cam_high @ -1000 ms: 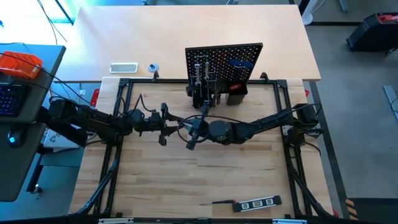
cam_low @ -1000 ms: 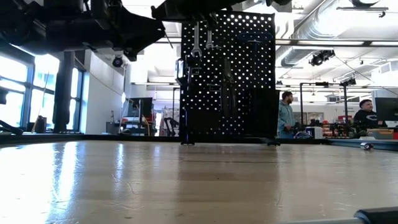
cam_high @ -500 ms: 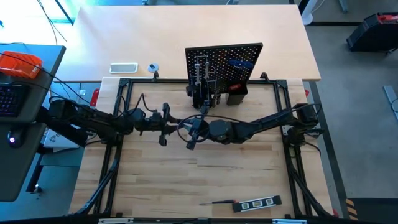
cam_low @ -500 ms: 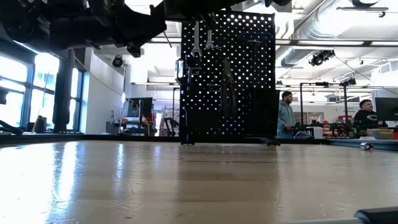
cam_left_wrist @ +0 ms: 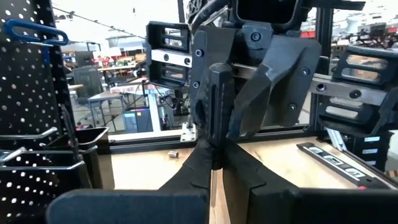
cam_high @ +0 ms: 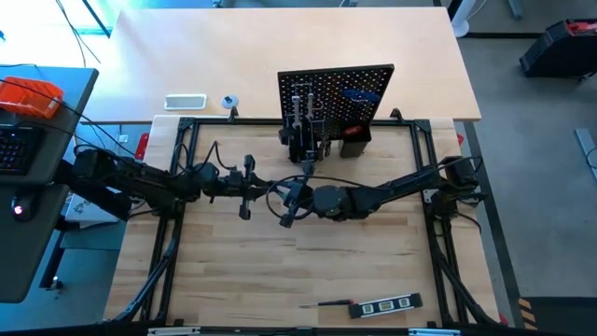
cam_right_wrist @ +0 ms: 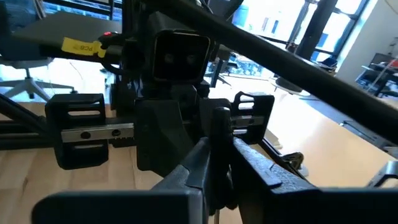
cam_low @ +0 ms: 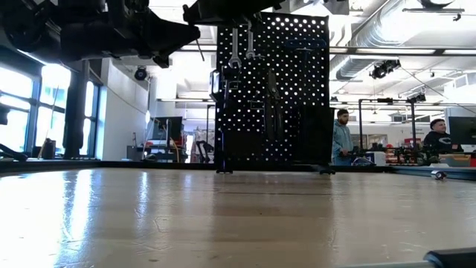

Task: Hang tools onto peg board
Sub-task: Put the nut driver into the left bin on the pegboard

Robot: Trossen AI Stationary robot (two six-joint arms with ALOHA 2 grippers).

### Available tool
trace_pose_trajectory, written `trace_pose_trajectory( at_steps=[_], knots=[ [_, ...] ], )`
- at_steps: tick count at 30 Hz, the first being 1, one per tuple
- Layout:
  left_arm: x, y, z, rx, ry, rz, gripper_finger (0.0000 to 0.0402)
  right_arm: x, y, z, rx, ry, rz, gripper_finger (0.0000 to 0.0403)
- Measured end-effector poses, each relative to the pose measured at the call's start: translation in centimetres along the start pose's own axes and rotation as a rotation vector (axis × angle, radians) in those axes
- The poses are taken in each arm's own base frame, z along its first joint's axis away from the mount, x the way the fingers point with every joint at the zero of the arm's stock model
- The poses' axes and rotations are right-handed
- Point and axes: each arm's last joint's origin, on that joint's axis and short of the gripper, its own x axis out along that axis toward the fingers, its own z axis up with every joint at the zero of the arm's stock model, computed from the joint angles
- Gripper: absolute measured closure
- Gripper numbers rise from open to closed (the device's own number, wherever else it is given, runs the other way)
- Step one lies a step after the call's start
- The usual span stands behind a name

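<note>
Black jaws of the left gripper and right gripper meet above mid-table, both pinching one slim tool that stands upright. The peg board stands just beyond, about equally near either arm.

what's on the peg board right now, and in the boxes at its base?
On the peg board: two silver wrenches near the top, a blue-handled hex key. The holder boxes are visible; something red shows in the right-hand one.
</note>
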Motion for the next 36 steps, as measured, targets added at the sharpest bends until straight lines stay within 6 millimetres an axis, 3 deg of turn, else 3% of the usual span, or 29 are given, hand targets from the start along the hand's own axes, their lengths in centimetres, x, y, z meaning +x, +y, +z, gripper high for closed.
trace_pose_trajectory(
  at_steps=[10, 18, 26, 36],
  knots=[
    [0.0, 0.1, 0.0, 0.059, 0.004, 0.037, 0.0396, -2.4, 1.2, 0.3, -0.148, 0.092, -0.171, 0.0314],
    [0.4, 1.0, -0.1, 0.242, 0.065, 0.191, 0.0396, -7.3, 3.2, 1.1, -0.222, 0.178, -0.212, 0.0302],
    [5.1, 3.0, -0.8, 0.406, 0.236, 0.201, 0.0396, -12.0, 5.5, -0.8, -0.227, 0.307, -0.149, 0.0302],
    [10.3, 5.5, -2.9, 0.569, 0.482, 0.238, 0.0396, -15.9, 6.2, -2.8, -0.14, 0.414, -0.154, 0.0302]
  ],
)
